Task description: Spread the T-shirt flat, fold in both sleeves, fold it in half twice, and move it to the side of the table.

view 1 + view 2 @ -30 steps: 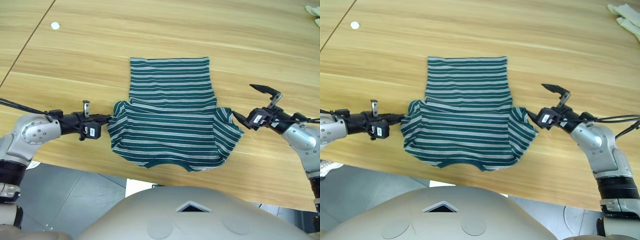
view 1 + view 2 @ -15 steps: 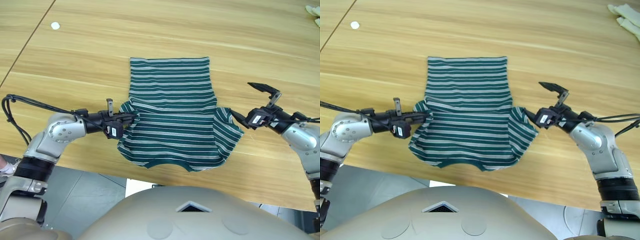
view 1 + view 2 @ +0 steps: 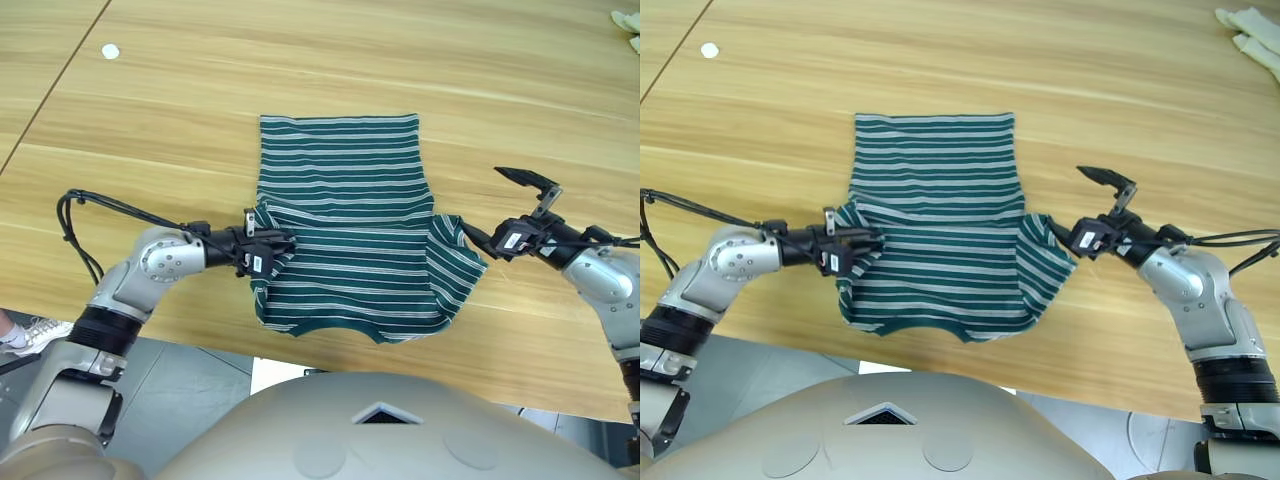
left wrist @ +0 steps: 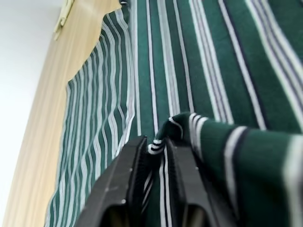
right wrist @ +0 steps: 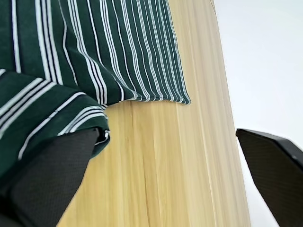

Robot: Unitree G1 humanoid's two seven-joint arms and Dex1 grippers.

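Left claw pulled its sleeve inward, apparently pinched; right claw gapes.

Green-striped T-shirt lies flat; left sleeve folded inward.

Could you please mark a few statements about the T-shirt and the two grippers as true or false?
1. The left gripper is shut on a fold of the T-shirt. True.
2. The right gripper is shut on cloth. False: its fingers are spread wide, with one finger at the sleeve's edge.
3. The T-shirt is plain white. False: it is dark green with thin pale stripes.
4. The T-shirt lies on a wooden table. True.
5. The right sleeve is folded in over the T-shirt's body. False: it sticks out sideways toward the right gripper.
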